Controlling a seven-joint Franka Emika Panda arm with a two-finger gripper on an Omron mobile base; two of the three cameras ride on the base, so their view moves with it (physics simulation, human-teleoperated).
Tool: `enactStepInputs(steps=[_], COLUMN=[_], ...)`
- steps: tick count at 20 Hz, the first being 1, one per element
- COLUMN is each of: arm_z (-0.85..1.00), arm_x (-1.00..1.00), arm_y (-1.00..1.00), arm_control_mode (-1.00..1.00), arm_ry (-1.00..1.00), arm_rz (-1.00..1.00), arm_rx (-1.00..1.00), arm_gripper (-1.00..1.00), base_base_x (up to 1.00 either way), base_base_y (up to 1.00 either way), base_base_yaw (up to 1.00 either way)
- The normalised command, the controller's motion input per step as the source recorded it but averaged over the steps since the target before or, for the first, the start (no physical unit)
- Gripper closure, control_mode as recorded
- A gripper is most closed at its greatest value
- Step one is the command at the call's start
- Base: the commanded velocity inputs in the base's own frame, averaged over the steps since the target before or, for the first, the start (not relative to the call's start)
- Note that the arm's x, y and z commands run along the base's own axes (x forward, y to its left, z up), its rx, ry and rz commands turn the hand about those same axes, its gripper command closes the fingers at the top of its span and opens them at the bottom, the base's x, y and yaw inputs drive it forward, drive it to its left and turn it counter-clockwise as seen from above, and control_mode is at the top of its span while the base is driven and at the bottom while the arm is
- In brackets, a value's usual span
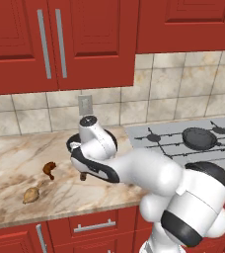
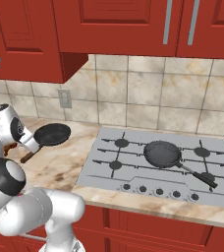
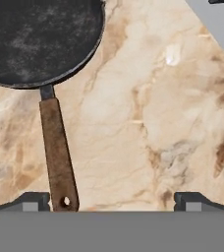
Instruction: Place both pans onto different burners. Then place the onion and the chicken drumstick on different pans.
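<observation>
Right base view: the cooktop (image 2: 104,170) already carries the smaller pan (image 2: 162,153) on its middle burner, while the wider pan (image 2: 51,134) lies on the counter (image 2: 65,167) at its nine o'clock. Hand view: the gripper (image 3: 112,202) hovers with jaws spread wide and empty, the brown handle (image 3: 58,152) toward seven o'clock beside one fingertip (image 3: 34,201). To grip well, it should shift toward nine o'clock, centre the handle between the fingers, then descend; onion (image 1: 31,195) and drumstick (image 1: 49,169) wait nearby.
</observation>
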Motion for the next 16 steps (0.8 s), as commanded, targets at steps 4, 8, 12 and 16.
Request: enactStepInputs(steps=[4,8,12,16], arm_z=[-0.08,-0.13,-0.16,-0.2], arm_x=[0.23,0.2,0.2,0.21], arm_y=[0.11,0.14,0.13,0.1], arm_control_mode=[-1.0,-1.0,-1.0,-1.0], arm_ry=[0.0,0.0,0.02,0.02], arm_rz=[-0.04,-0.03,-0.01,-0.01], arm_rx=[-0.02,-0.02,-0.03,-0.04], arm_gripper=[-1.0,-1.0,-1.0,-1.0], base_base_x=[0.0,0.0,0.0,0.0], base_base_y=[0.0,0.0,0.0,0.0], base_base_yaw=[0.0,0.0,0.0,0.0])
